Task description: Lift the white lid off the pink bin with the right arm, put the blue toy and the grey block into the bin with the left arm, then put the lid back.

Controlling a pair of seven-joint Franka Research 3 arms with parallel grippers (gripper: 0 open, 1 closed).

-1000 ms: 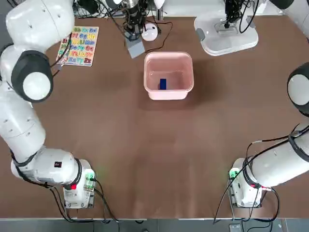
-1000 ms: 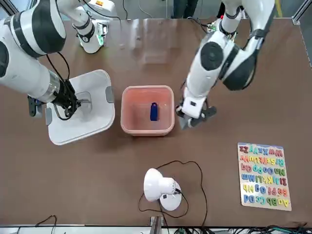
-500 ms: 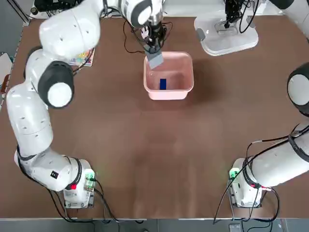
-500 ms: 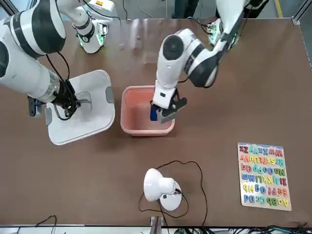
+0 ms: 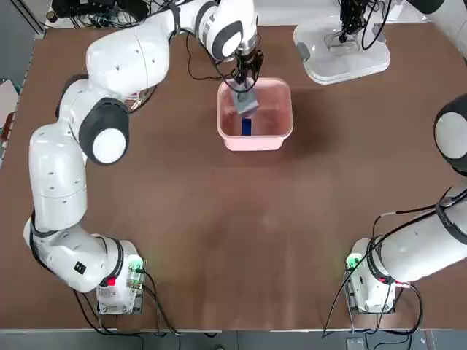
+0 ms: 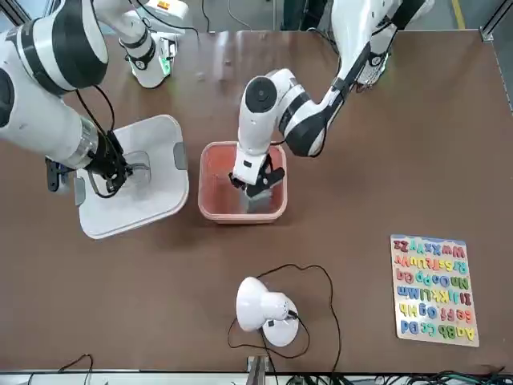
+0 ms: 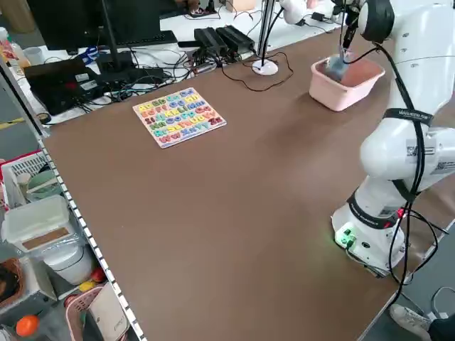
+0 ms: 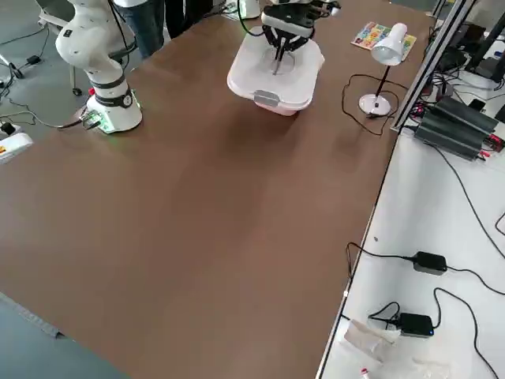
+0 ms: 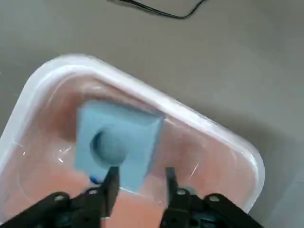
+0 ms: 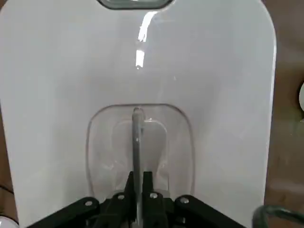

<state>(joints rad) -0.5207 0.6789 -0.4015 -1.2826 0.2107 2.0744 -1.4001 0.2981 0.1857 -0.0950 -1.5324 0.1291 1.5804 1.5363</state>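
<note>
Over the pink bin (image 5: 286, 109), the left arm (image 5: 128, 62) reaches far across the table, wrist bent so the left gripper (image 9: 138, 178) points down into the tub w/ fingers parted. The grey block (image 9: 116, 142) sits just off the fingertips, flat face w/ round dimple toward the wrist cam; can't tell if still touching. Blue toy (image 5: 246, 127) lies on the bin floor, long axis running toward/away from the robot. R gripper (image 10: 138, 183) is pressed together on the white lid (image 6: 152, 200), held up above the table beside the bin.
</note>
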